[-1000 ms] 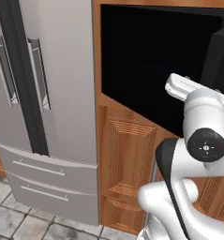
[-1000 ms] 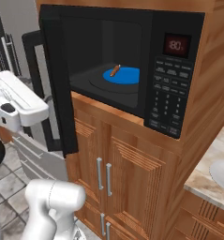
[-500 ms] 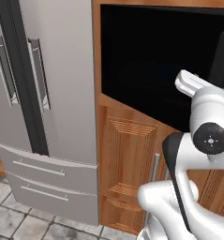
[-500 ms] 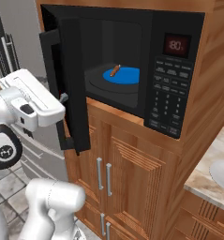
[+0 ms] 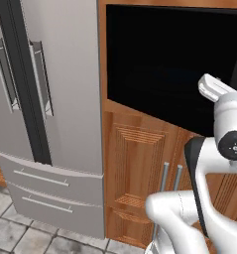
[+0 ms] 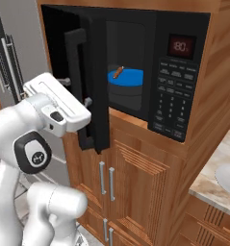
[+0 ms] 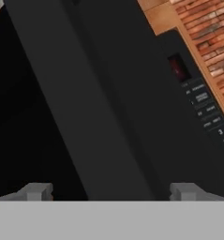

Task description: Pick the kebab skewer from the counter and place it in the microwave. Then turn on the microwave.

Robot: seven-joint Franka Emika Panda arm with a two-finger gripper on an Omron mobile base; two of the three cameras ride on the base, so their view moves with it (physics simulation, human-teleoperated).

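The kebab skewer [image 6: 117, 72] lies on the blue round plate [image 6: 128, 78] inside the microwave [image 6: 179, 86]. The microwave's black door [image 6: 98, 81] stands partly open, its thick handle [image 6: 75, 62] facing my hand. My gripper [image 6: 76, 91] is open, its fingertips [image 6: 87, 102] right against the door's outer face beside the handle. In the hand view the gripper [image 7: 111, 191] looks straight at the dark door [image 7: 85, 108] from very close, with the button panel [image 7: 205, 108] and red display [image 7: 177, 68] beyond. The left base view shows the door's dark face [image 5: 174, 64].
A grey double-door fridge [image 5: 40, 99] stands left of the microwave. Wooden cabinet doors with metal handles [image 6: 106, 178] sit below it. The beige counter [image 6: 208, 185] with a pale basin shows at the lower right. My white arm [image 6: 34, 149] fills the lower left.
The microwave door has swung further toward the oven, and my hand has travelled with it, staying against its outer face. The skewer and plate have not moved.
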